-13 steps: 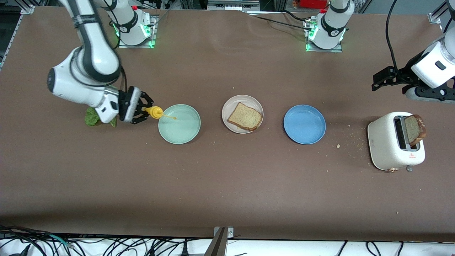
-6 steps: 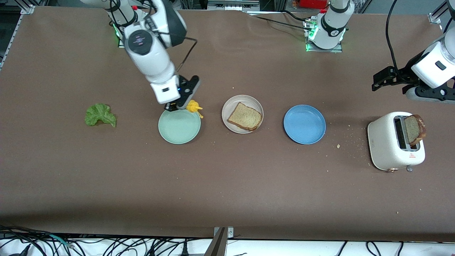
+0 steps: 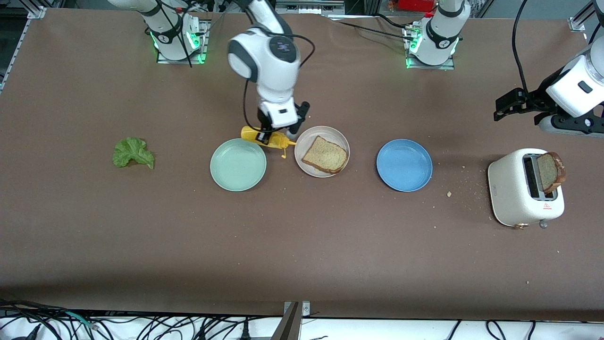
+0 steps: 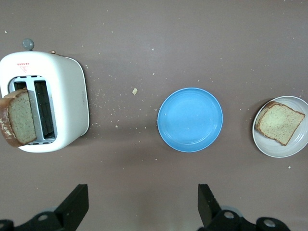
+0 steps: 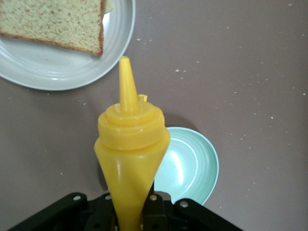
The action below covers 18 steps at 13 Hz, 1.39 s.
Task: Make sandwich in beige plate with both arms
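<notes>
1. The beige plate (image 3: 322, 151) sits near the middle of the surface and holds a single slice of brown bread (image 3: 325, 155), lying flat and uncovered. The sandwich is judged barely begun, with only its base in place.
2. The right gripper (image 3: 278, 132) hangs over the gap between the beige plate and the mint-green plate (image 3: 238, 165), its jaws clamped on a yellow squeeze bottle (image 3: 267, 138). The bottle is tipped on its side with the nozzle toward the bread, probably so sauce can go on the slice. In the right wrist view the nozzle (image 5: 127, 86) points at the beige plate's rim (image 5: 62, 72), short of the bread.
3. The mint-green plate is empty, as is the blue plate (image 3: 404, 165), which lies beside the beige plate toward the left arm's end of the surface.
4. A ruffled lettuce leaf (image 3: 132, 152) lies bare on the surface toward the right arm's end, well apart from the plates and not yet on the bread.
5. A white toaster (image 3: 525, 193) stands toward the left arm's end, with the second slice (image 3: 551, 171) sticking up from one slot, apparently ready to be lifted out; crumbs are scattered beside it.
6. The left gripper (image 3: 509, 105) waits above the surface near the toaster, jaws spread wide and empty.
</notes>
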{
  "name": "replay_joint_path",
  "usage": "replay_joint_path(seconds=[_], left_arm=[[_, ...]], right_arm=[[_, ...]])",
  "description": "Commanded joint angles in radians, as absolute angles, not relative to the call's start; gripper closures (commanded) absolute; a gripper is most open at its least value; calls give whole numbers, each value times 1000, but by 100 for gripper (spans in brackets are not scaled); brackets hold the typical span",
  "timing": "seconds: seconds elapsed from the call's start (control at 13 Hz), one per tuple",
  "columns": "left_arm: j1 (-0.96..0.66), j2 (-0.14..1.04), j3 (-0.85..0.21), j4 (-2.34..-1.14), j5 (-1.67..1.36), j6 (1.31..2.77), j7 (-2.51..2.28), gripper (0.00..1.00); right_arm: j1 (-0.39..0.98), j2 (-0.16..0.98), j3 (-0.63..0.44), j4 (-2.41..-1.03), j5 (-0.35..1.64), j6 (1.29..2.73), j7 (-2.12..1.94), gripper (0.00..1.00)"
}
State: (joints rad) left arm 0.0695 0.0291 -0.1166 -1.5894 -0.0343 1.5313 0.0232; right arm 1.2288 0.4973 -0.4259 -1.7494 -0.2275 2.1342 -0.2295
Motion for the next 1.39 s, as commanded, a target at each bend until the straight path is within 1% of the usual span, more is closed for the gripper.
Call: replay_joint_path(seconds=[0.0, 0.31, 0.46, 0.77, 0.93, 1.08, 1.31], left_arm=[[83, 15, -115, -1592, -55, 1522, 29, 0], [83, 17, -117, -1592, -57, 1522, 31, 0], [83, 17, -117, -1592, -57, 1522, 29, 0], [83, 17, -117, -1592, -57, 1522, 31, 0], [83, 17, -117, -1592, -57, 1522, 31, 0], [83, 15, -117, -1592, -57, 1522, 31, 0], [83, 17, -117, -1592, -57, 1522, 29, 0]], right_arm=[[1308, 713, -449, -1556, -305, 2022, -76, 100], [1356, 798, -448, -1546, -441, 1981, 17, 100], [1373, 805, -449, -1546, -472, 1950, 40, 100], [1379, 793, -454, -1528, -469, 1911, 23, 100], [1368, 747, -478, -1523, -442, 1899, -26, 100], [1347, 658, -529, -1549, -336, 1867, -99, 100], [1339, 501, -632, -1653, -261, 1868, -311, 100]])
